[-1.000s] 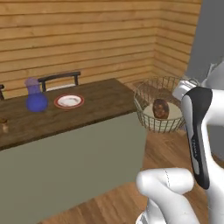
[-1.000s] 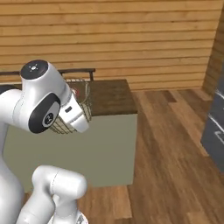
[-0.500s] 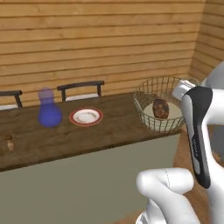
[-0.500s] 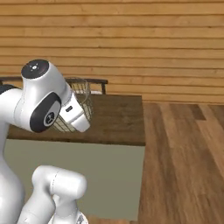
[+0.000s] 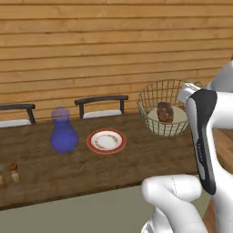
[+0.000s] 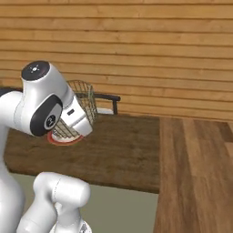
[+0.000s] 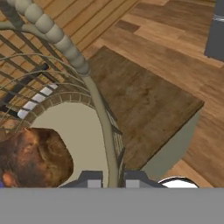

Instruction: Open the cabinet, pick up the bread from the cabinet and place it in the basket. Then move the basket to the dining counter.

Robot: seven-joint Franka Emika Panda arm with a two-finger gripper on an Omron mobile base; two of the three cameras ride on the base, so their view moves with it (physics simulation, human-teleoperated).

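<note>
Left base view: whole scene shifted vs a sec ago — cam/base driving, not objs moving. Dining counter [image 5: 91, 168] now seen nearly square-on, spans most of frame; earlier much of it too, but more at an angle, right end showing. Means carry leg near done, set-down likely next. Basket [image 5: 167, 109] up off the counter, at counter's right end, against the arm. Bread [image 5: 165, 112] inside basket, on its pale base, looks stood roughly upright, long axis near vertical, top leaning slightly left. Blue vase [image 5: 63, 132] and red-rimmed plate [image 5: 107, 140] on counter, left of basket; two chairs behind counter by plank wall.

Right base view: basket [image 6: 83, 103] half hidden behind wrist, over counter's [image 6: 118, 150] left part, above the plate [image 6: 63, 139]. Counter edge closer and wider than before — same base move. Bare counter right of basket.

Hand view: gripper [image 7: 113, 179] pinched tight on basket rim wire [image 7: 101, 118], one tip each side, no gap left. Bread [image 7: 34, 157] low-left inside basket, lumpy, long axis running roughly left-right in this tilted view. Counter corner [image 7: 144, 100] below, past the rim; floor beyond. Judged: basket over counter's end, needs lowering before release.
</note>
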